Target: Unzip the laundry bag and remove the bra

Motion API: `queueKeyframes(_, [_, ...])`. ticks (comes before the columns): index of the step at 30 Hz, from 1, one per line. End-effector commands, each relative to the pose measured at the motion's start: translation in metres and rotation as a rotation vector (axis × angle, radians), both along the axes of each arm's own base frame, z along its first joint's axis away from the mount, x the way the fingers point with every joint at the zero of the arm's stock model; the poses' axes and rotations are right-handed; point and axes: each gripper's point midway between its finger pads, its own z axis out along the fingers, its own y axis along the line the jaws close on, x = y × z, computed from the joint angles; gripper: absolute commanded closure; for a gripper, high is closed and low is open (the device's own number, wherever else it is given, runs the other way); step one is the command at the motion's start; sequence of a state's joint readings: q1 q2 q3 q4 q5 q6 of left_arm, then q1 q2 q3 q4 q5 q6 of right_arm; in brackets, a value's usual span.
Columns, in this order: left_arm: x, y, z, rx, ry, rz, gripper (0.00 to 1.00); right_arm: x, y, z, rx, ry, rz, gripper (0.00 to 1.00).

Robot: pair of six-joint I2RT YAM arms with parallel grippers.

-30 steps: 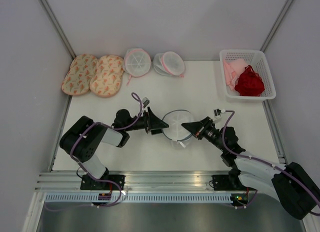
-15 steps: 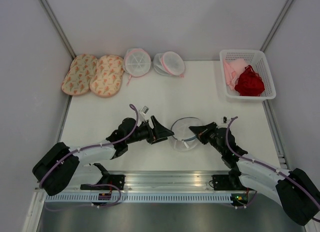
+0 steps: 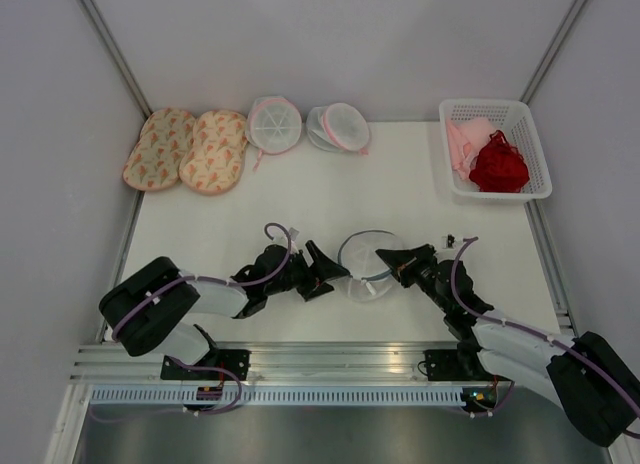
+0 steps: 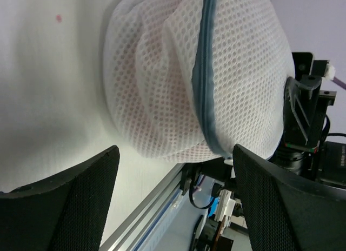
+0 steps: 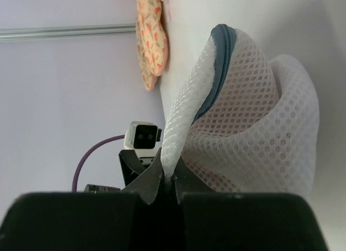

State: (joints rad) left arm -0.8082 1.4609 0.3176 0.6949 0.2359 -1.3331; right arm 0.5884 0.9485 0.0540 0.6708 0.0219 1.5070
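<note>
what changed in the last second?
The right gripper, shut on the laundry bag mesh, lowered the bag slightly. The left gripper moved the same way, open, beside the bag. The zipper looks closed throughout; the basket and pink-trimmed pouches have not moved.

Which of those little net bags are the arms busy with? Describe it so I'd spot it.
On the white table, look near the front edge, in the middle. There sits a round domed white mesh pouch, pinched by the right tool. Its dark grey zipper rim sets it apart from the pink-trimmed mesh pouches at the back.
</note>
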Motion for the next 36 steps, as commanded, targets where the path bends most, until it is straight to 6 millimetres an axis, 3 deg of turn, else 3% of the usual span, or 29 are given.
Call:
queueKeyframes(1, [0.032,-0.025,0.052,-0.149,-0.09,0.068,0.12,-0.017,-0.007,-0.012,0.053,0.013,0.002,1.0])
queueKeyframes(5, [0.04,-0.027,0.063,-0.186,-0.1,0.102,0.12,-0.02,-0.011,-0.009,0.047,-0.008,-0.002,1.0])
queueKeyframes(13, [0.041,-0.032,0.059,-0.194,-0.066,0.104,0.17,-0.025,-0.009,-0.009,0.053,-0.02,0.022,1.0])
queueKeyframes(19, [0.047,-0.038,0.067,-0.242,-0.075,0.11,0.47,-0.029,0.003,-0.007,0.035,-0.02,0.099,1.0])
queueKeyframes(24, [0.053,-0.039,0.08,-0.256,-0.116,0.122,0.79,-0.033,0.014,-0.017,-0.022,0.003,0.176,0.99])
queueKeyframes(25, [0.053,-0.039,0.081,-0.249,-0.125,0.12,0.86,-0.029,0.018,-0.009,-0.041,-0.026,0.191,0.99])
queueKeyframes(26, [0.054,-0.036,0.079,-0.231,-0.12,0.126,0.98,-0.028,0.02,-0.013,-0.072,-0.003,0.204,1.0])
queueKeyframes(27, [0.053,-0.035,0.077,-0.217,-0.119,0.127,0.98,-0.027,0.021,-0.014,-0.104,-0.009,0.213,0.98])
queueKeyframes(28, [0.052,-0.032,0.073,-0.193,-0.125,0.129,0.98,-0.026,0.02,-0.014,-0.173,-0.039,0.23,0.67])
queueKeyframes(29, [0.052,-0.027,0.065,-0.155,-0.112,0.146,0.98,-0.015,0.021,0.0,-0.219,-0.073,0.215,0.53])
queueKeyframes(30, [0.05,-0.022,0.064,-0.136,-0.121,0.153,0.98,-0.019,0.011,-0.021,-0.327,0.009,0.217,0.41])
queueKeyframes(31, [0.05,-0.018,0.063,-0.119,-0.126,0.163,0.98,-0.017,0.004,-0.022,-0.429,-0.019,0.224,0.22])
queueKeyframes(33, [0.05,-0.005,0.056,-0.046,-0.131,0.194,0.98,-0.01,-0.022,-0.028,-0.62,0.058,0.161,0.1])
queueKeyframes(36, [0.055,0.013,0.054,0.05,-0.145,0.269,0.98,-0.009,-0.043,-0.03,-0.789,0.081,0.15,0.08])
